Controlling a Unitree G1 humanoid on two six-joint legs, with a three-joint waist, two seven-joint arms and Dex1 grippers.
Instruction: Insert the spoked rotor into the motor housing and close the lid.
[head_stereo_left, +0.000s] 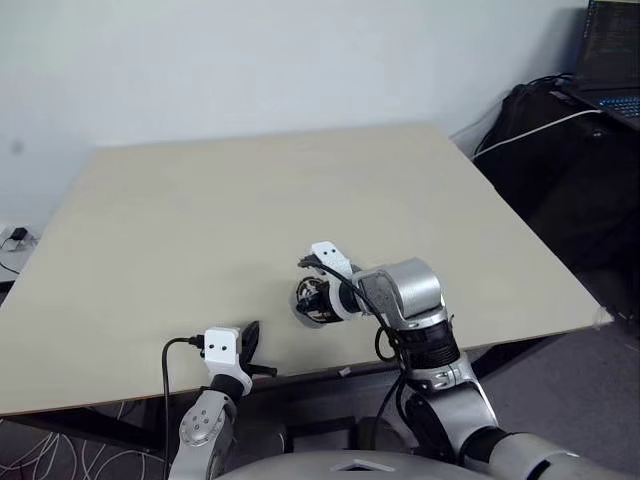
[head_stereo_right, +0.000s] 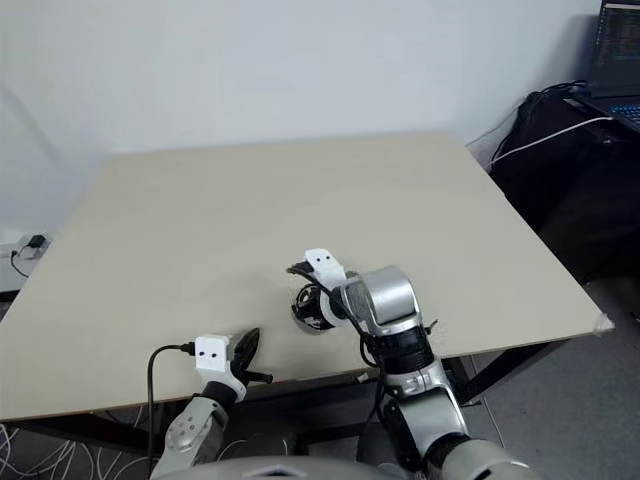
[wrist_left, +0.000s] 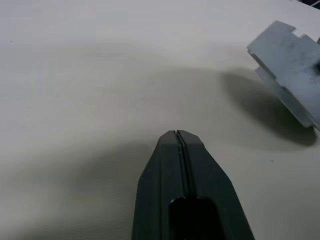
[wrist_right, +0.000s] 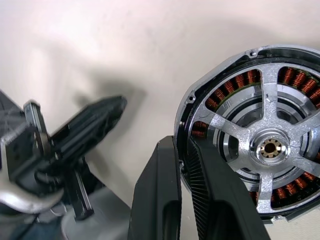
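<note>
Motor housing (wrist_right: 260, 135) cut off by right wrist view's edge, its near rim hidden behind the right claw (wrist_right: 184, 165) fingers. In head views it's too small, mostly covered by the wrist. Laptop (head_stereo_left: 612, 60) cropped at the frame corner.

The left gripper (head_stereo_left: 250, 345) sat low in the frame, left of centre, on a forearm rising from the bottom edge, its two black fingers (wrist_left: 181, 165) pressed flat together and pointing forward up the frame. The right arm reached up from the lower right, its wrist bent toward the left, putting the right gripper (head_stereo_left: 318, 297) just below the frame's centre. Its fingers (wrist_right: 165, 195) stood nearly closed, pinching the rim of the motor housing (wrist_right: 260, 130).
</note>
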